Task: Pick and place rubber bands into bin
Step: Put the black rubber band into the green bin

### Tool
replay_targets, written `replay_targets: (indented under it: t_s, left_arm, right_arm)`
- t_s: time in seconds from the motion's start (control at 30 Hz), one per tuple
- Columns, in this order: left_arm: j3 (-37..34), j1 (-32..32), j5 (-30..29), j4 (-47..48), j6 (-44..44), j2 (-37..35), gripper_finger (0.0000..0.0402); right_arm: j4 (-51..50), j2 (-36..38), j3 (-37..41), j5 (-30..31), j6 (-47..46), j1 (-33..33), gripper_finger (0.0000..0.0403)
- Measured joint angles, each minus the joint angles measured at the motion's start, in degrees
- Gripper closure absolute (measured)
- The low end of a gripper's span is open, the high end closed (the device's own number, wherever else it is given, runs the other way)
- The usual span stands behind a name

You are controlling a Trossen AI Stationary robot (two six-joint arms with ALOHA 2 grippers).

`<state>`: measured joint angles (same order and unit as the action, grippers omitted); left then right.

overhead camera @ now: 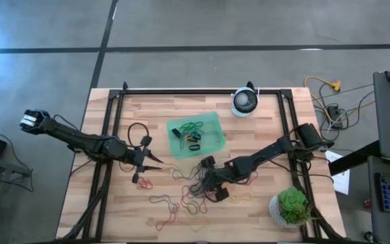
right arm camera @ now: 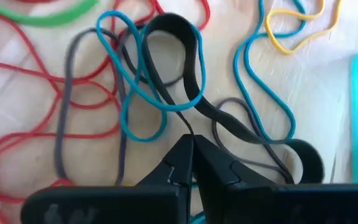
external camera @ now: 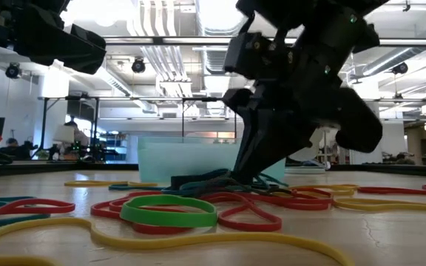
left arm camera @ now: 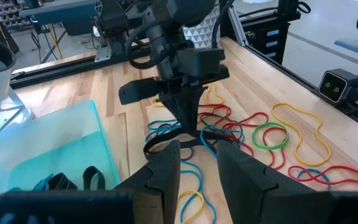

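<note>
Nearest, loose rubber bands (external camera: 168,210) lie scattered on the table (overhead camera: 263,217). Just beyond, the right claw (right arm camera: 191,146) is clenched, tips down in a tangle with a black band (right arm camera: 185,62) and blue loops. Behind stands the bin (overhead camera: 212,125), holding several bands. Off to its side, the left claw (left arm camera: 197,165) hovers, released.

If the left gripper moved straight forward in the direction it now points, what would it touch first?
Probably the right gripper, shut on a thick black rubber band directly ahead of the left gripper. Depth is unclear; loose bands on the table might come first.
</note>
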<state>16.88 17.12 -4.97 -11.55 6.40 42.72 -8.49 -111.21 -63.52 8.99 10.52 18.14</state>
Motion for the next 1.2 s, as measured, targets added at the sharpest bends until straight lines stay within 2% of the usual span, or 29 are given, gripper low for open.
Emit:
replay_targets:
  t_s: [0.37,0.7,0.8,0.9,1.03,1.2]
  left_arm:
    - [-0.15,0.0,0.0,0.02,0.02,0.02,0.0311]
    - [-0.15,0.0,0.0,-0.03,0.01,0.02,0.0311]
    - [-0.21,0.0,0.0,-0.07,0.02,0.02,0.0311]
    - [-0.21,0.0,0.0,-0.1,0.02,0.02,0.0311]
    - [-0.21,0.0,0.0,-0.66,0.02,0.0,0.0311]
    - [-0.34,0.0,0.0,-1.0,0.02,0.16,0.0311]
  right_arm:
    - [-1.55,7.02,-0.87,0.51,1.3,6.48,0.0394]
    - [-1.66,12.28,-0.72,16.56,3.48,12.69,0.0394]
    - [-5.46,12.19,-0.7,16.56,-0.36,12.45,0.0394]
    - [-15.52,11.46,-1.32,15.26,-10.58,11.17,0.0394]
    - [-27.43,10.94,-2.59,22.06,-22.75,10.12,0.0394]
    - [-27.18,11.1,-2.99,26.29,-21.97,10.46,0.0394]
